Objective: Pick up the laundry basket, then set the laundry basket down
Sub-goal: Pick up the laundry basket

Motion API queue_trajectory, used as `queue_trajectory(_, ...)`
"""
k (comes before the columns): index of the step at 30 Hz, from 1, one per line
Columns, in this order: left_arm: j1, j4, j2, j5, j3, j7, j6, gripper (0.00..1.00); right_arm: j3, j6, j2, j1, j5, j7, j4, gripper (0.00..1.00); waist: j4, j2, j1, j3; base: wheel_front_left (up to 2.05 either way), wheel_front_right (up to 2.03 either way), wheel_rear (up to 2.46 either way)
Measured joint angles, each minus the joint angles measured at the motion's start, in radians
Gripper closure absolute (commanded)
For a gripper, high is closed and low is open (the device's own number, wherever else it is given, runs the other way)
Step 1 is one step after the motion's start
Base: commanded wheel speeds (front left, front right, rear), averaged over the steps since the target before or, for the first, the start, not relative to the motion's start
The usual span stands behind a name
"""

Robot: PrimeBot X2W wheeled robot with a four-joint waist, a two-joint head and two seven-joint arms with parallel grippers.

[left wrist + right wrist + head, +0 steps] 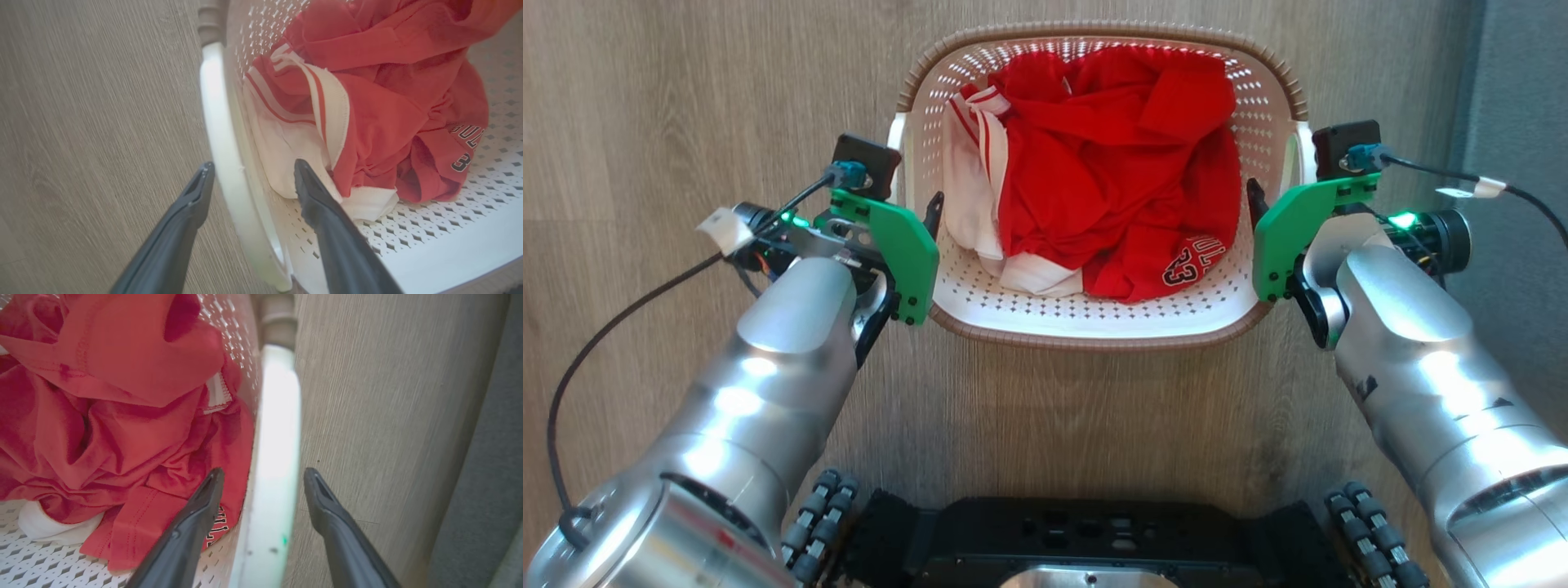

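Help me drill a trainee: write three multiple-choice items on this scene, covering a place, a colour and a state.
1. The left gripper's fingers stand: A astride the basket's left handle; B both inside; C both outside.
2. The clothes are mostly: A blue; B red; C green.
3. The right gripper is: A shut on cloth; B shut on the rim; C open.
Answers: A, one finger shows on each side of it; B, red dominates the pile; C, gaps show beside the right handle.
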Motion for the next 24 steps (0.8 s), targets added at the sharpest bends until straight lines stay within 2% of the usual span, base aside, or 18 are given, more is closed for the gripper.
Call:
queue_trajectory(4, -0.012, 0.005, 0.000, 0.000, -0.032, 0.012, -0.007, 0.00, 0.024, 0.000, -0.001, -0.001, 0.044, 0.029, -0.001, 0.00, 0.005, 0.0000, 0.0000, 0.015, 0.00, 0.00, 0.00)
queue_trajectory(24, -0.051, 0.003, 0.000, -0.076, -0.128, 0.056, -0.007, 0.00, 0.052, 0.000, -0.002, -0.058, 0.035, 0.001, 0.068, 0.00, 0.021, 0.0000, 0.0000, 0.067, 0.00, 0.00, 0.00)
